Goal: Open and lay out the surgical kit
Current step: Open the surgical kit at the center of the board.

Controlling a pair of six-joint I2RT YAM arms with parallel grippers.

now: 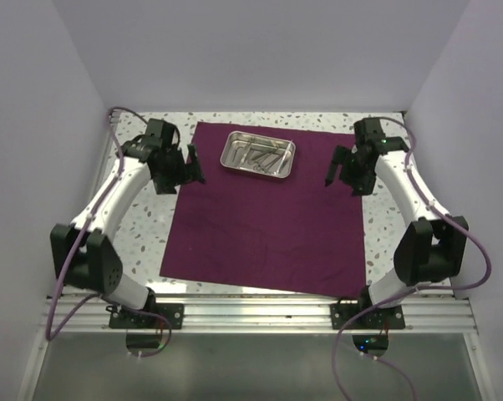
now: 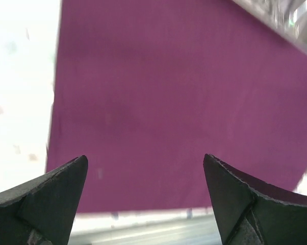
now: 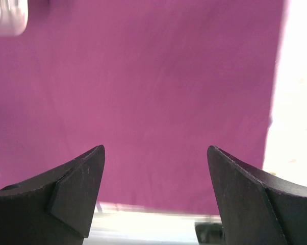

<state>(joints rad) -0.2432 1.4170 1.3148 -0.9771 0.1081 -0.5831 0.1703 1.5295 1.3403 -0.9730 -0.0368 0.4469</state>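
Observation:
The dark purple cloth wrap (image 1: 264,221) lies spread flat on the table. A shiny steel tray (image 1: 258,154) sits on its far middle part, holding several small silvery instruments (image 1: 264,157) too small to tell apart. My left gripper (image 1: 191,167) hovers open over the cloth's far left edge, nothing between its fingers. My right gripper (image 1: 341,170) hovers open over the far right edge, also empty. The left wrist view shows flat cloth (image 2: 169,102) and a tray corner (image 2: 291,25) between wide jaws (image 2: 145,159). The right wrist view shows cloth (image 3: 143,92) and wide jaws (image 3: 156,148).
The speckled white tabletop (image 1: 139,225) borders the cloth on both sides. Grey walls enclose the back and sides. The aluminium rail (image 1: 260,313) with the arm bases runs along the near edge.

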